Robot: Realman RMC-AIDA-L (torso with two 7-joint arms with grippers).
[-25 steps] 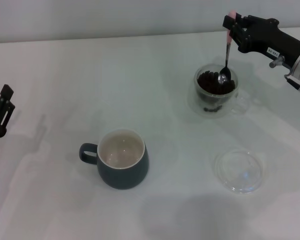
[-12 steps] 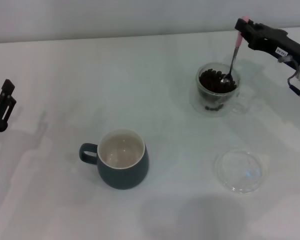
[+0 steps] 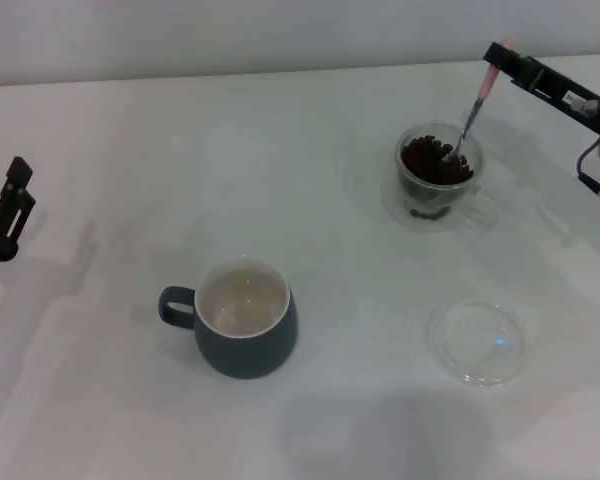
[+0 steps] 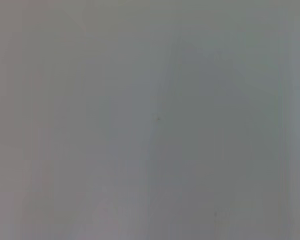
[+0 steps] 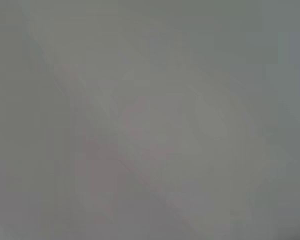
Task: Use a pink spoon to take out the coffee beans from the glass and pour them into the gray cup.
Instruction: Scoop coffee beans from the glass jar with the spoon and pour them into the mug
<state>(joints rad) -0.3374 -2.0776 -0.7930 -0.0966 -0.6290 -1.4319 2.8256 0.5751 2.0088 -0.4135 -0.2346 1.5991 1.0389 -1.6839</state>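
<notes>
Right gripper [image 3: 502,55] is pinching the spoon [image 3: 475,105] by its pink tip, its bowl sitting among the beans [image 3: 435,163] in the glass [image 3: 435,180]. Tilting during lifting risks spilling beans before reaching the cup [image 3: 245,330]. Left gripper [image 3: 5,215] is idling far left, state unclear.

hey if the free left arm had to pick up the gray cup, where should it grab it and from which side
Probably by the loop handle. The gray cup stands upright, its handle pointing toward the robot's left, facing the idle left hand. Coming in low from that side suits it; the wide round body looks harder to span. The right hand is busy holding the pink spoon.
</notes>
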